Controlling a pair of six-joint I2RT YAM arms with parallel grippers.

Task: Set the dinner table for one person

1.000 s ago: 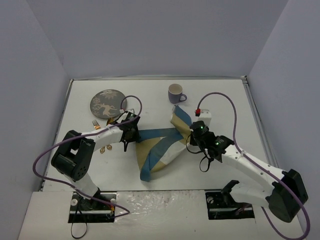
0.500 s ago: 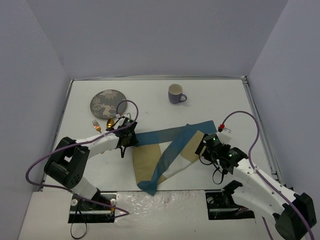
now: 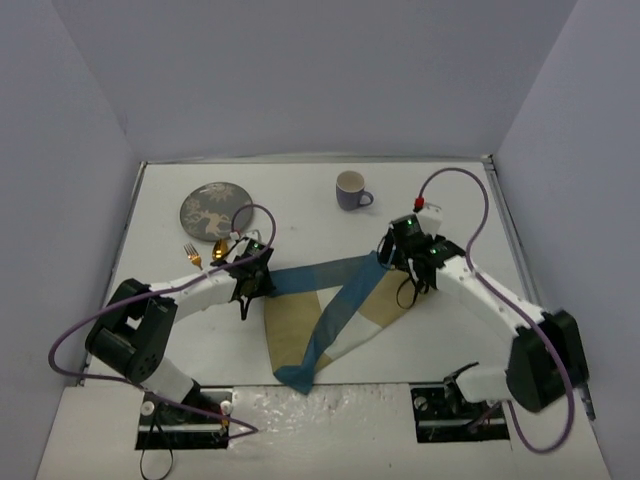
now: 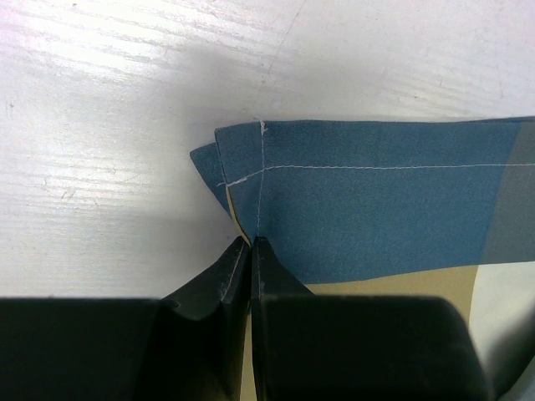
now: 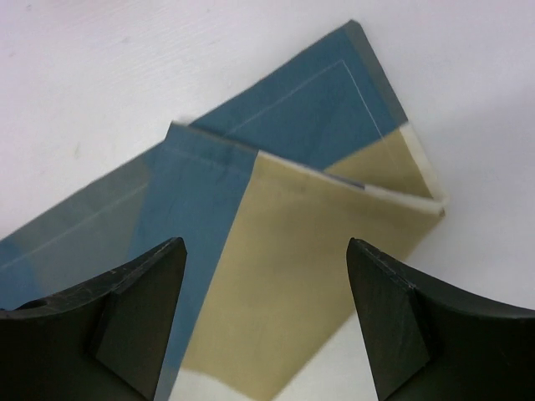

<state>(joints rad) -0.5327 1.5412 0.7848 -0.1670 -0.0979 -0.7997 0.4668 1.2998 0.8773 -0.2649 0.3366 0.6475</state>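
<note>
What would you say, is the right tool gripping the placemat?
No, the right tool hovers open over the placemat, its fingers spread wide apart.

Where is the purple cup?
In the top view, the purple cup stands near the far edge of the table, right of the patterned plate and beyond the placemat.

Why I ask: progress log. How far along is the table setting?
Nothing looks finished: the placemat lies folded and twisted on the dinner table. In hand: the left gripper is shut on one corner, the right gripper open over another. Left: flatten it, then bring over the plate, fork and mug.
</note>
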